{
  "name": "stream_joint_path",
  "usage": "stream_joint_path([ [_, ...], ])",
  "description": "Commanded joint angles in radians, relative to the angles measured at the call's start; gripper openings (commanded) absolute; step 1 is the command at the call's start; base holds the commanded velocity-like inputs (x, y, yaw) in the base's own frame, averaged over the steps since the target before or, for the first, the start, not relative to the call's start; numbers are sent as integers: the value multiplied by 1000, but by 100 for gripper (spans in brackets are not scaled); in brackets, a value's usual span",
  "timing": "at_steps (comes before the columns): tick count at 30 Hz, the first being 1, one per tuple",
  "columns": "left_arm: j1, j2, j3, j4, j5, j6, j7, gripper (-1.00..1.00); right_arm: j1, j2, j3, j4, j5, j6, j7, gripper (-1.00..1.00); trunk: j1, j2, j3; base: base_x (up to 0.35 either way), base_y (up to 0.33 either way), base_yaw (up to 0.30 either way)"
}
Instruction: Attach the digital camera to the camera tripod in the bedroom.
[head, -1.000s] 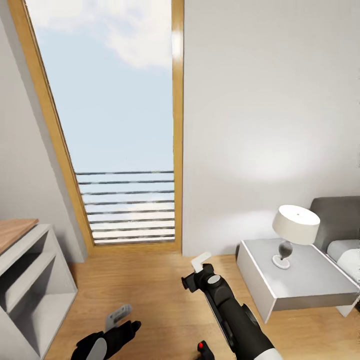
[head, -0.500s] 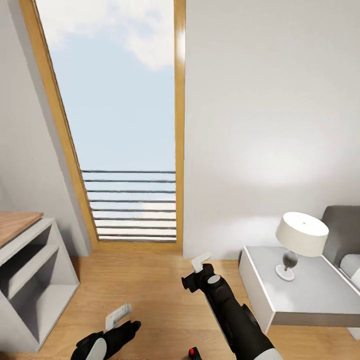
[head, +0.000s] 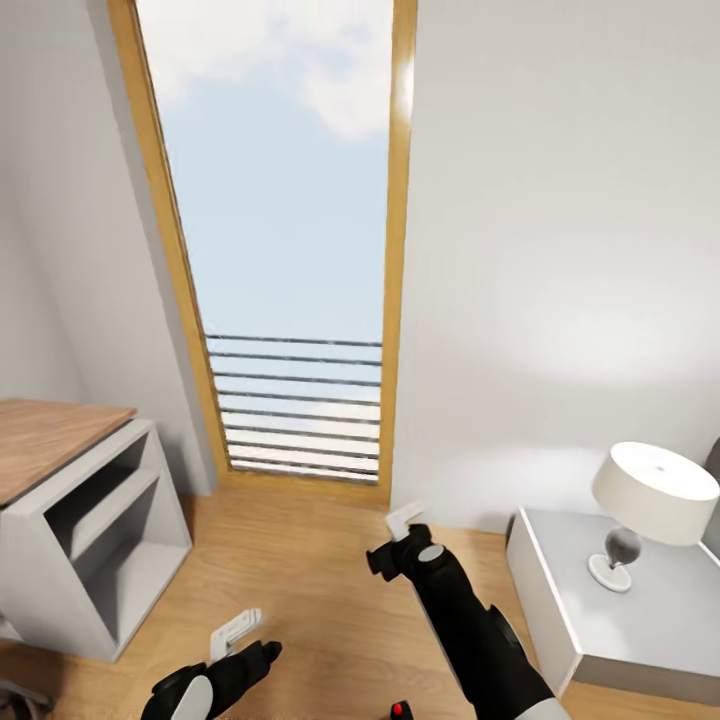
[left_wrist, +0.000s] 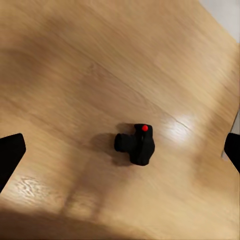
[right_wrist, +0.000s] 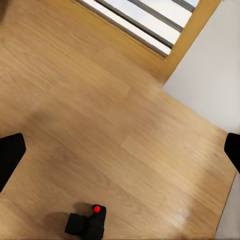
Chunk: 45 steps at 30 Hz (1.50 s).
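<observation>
In the head view, a tall window with a light wooden frame (head: 395, 250) is seen in the upper centre, with sky behind it and horizontal railing bars (head: 296, 405) across its lower part. White walls are seen on both sides. A grey open shelf unit (head: 100, 540) with a wooden top stands at the lower left on the wooden floor (head: 310, 580). At the lower right, a white bedside table (head: 600, 640) carries a table lamp (head: 650, 505) with a cream shade. The left gripper (head: 236, 631) is seen at the bottom left and the right gripper (head: 403, 520) at the lower centre, each on a black arm; whether the fingers are apart cannot be told from here. The digital camera (head: 401, 710) is glimpsed at the bottom edge, marked by its red button, on the floor between the two arms.

In the left wrist view, the digital camera (left_wrist: 135, 144) lies on the wooden floor at the centre of the frame, free of any grip. The black fingertips (left_wrist: 10, 156) are seen at the far left and right edges, so the left gripper is spread wide apart and holds nothing.

In the right wrist view, the digital camera (right_wrist: 88, 222) is seen at the bottom edge, left of centre, on the floor. The window frame and railing bars occupy the top of the frame. The fingertips (right_wrist: 10, 152) stand at opposite edges, so the right gripper is likewise wide apart and holds nothing.
</observation>
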<state>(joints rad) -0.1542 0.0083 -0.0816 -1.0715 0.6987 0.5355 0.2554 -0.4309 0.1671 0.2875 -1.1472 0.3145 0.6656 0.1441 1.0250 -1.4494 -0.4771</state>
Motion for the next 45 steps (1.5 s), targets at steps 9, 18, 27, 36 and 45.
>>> stream_joint_path([
  [9,-1,1,-1,-1,10,1,10,100,2,-7,1,-16,9,44,9,100,0,-1,-1,0,-302,257],
  [18,-1,1,-2,-1,10,2,18,100,3,-16,0,-18,9,47,11,100,0,-1,-1,0,-337,164],
  [27,-1,0,-4,1,12,3,45,100,3,-30,0,-19,8,44,13,100,0,-1,-1,0,-343,19],
  [36,-3,0,-5,6,15,6,49,100,4,-31,0,-49,9,47,10,100,0,-1,-1,0,-343,2],
  [45,-31,4,-11,23,10,31,46,100,2,-30,-6,-67,2,58,10,100,0,-1,-1,0,-82,0],
])
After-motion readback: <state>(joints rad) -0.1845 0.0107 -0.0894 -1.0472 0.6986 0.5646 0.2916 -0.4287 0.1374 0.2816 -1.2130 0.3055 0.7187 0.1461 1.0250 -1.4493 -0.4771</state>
